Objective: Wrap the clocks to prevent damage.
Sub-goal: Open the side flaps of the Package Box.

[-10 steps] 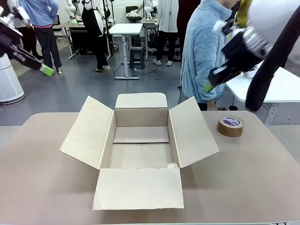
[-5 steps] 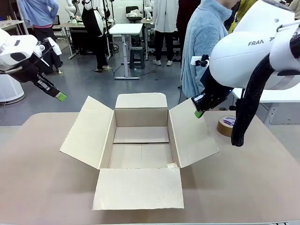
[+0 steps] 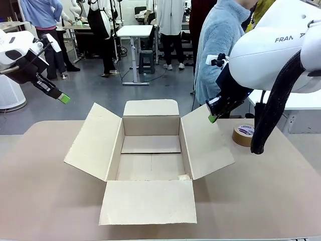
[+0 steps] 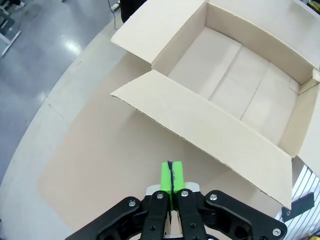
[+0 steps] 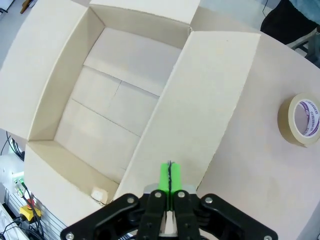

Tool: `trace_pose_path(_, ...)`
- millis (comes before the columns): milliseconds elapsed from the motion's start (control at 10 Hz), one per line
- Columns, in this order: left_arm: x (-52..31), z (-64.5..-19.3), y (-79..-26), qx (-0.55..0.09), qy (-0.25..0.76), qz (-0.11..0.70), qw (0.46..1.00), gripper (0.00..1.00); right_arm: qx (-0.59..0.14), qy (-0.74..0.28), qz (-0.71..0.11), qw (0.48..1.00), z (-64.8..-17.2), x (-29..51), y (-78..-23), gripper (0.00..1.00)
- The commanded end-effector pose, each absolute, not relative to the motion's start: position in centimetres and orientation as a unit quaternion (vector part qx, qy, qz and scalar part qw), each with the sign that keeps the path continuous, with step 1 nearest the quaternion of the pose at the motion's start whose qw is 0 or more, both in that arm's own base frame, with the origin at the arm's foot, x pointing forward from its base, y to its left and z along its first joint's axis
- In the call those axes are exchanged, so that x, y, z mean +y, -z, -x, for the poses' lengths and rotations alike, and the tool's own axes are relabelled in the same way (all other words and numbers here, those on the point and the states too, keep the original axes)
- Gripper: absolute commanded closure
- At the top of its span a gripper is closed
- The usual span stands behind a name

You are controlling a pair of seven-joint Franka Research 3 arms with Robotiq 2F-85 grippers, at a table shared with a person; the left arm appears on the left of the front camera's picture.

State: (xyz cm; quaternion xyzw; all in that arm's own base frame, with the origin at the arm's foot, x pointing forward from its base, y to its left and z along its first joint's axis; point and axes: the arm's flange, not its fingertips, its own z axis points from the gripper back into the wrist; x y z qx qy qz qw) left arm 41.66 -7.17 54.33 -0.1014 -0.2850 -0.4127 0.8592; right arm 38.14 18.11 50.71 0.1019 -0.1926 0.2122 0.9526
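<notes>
Left gripper (image 3: 63, 99): I see its jaws pressed together on nothing, raised left of the cardboard box (image 3: 150, 125).
Right gripper (image 3: 212, 119): jaws together too, above the box's right flap (tape roll (image 3: 246, 134) farther right).
Clocks: I cannot tell where.

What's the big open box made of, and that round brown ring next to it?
The box looks like matte brown cardboard: creased folds and thin flaps with rough-cut edges. The ring is probably a roll of smooth brown packing tape. Its white inner core with purple print could be card.
</notes>
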Motion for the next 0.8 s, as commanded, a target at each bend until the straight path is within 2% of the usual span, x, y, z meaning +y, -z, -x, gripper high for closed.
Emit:
trace_pose_path(0, -8.4, -41.0, -54.7, -0.280, 0.417, 0.096, 0.859, 0.99, -0.187, -0.176, -0.089, 0.962, -37.9, 20.0, -50.4, 0.99)
trace_pose_path(400, -17.4, -37.5, -54.7, -0.192, 0.295, -0.030, 0.935, 0.99, -0.185, -0.118, -0.002, 0.976, -35.7, 27.1, -49.7, 0.99)
trace_pose_path(700, -22.9, -36.6, -51.6, -0.143, 0.223, -0.063, 0.962, 0.99, -0.160, -0.060, 0.097, 0.980, -35.5, 30.0, -47.3, 0.99)
